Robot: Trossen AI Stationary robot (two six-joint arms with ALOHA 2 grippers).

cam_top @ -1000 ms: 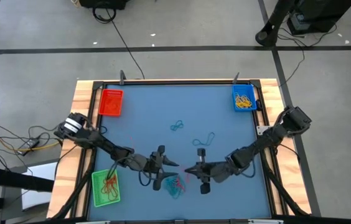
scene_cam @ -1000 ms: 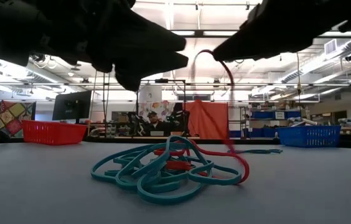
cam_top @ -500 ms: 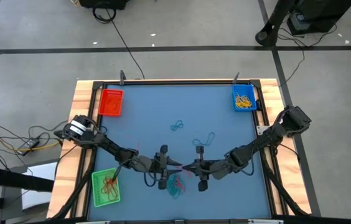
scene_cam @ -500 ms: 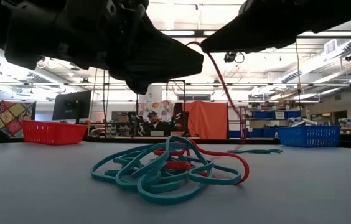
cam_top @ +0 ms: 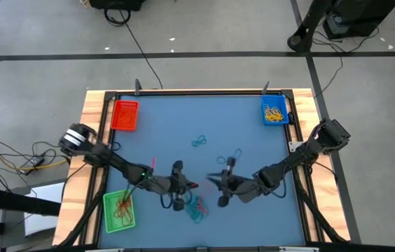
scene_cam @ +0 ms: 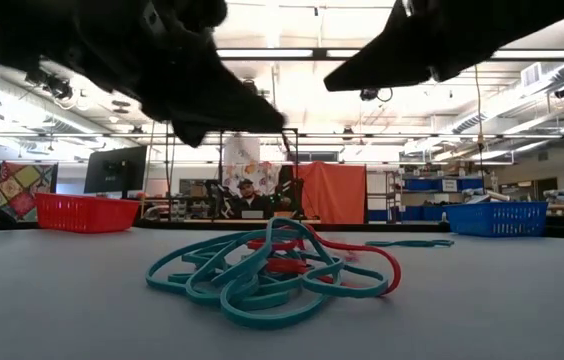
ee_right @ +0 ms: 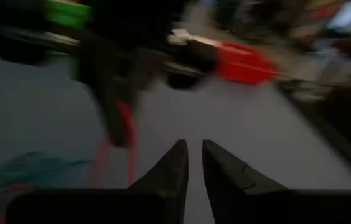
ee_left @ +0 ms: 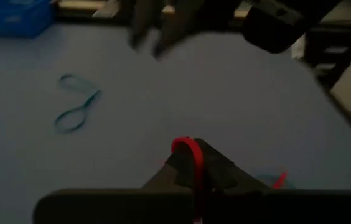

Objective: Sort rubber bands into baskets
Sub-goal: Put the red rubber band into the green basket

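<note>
A tangle of teal and red rubber bands (scene_cam: 267, 270) lies on the blue table near its front edge, also visible in the high view (cam_top: 196, 207). Just above its left side, my left gripper (cam_top: 192, 185) is shut on a red rubber band (ee_left: 191, 152). My right gripper (ee_right: 194, 155) faces it from the right, a little apart, its fingers slightly open with nothing between them. The red basket (cam_top: 125, 115) stands at the far left. The blue basket (cam_top: 274, 110), holding yellow bands, stands at the far right. The green basket (cam_top: 119, 210), holding red bands, stands at the near left. My left gripper pinches a red rubber band between its two fingertips, and a small arc of the band (ee_left: 188, 147) sticks out past the tips. The fingers come in from the table's left, slanting a little downward. The rest of the band (ee_right: 124, 134) hangs below them toward the tangle.
Two loose teal bands lie on the table farther back, one at the centre (cam_top: 198, 142) and one right of centre (cam_top: 232, 155). The table has a raised wooden rim (cam_top: 92, 140). Black cables run over the floor on the left.
My left gripper has shut on the red band that my right gripper held stretched up out of the tangle. The right gripper has let go and drawn back a little to the right. The strand no longer reaches up to the right gripper and now hangs from the left one.
</note>
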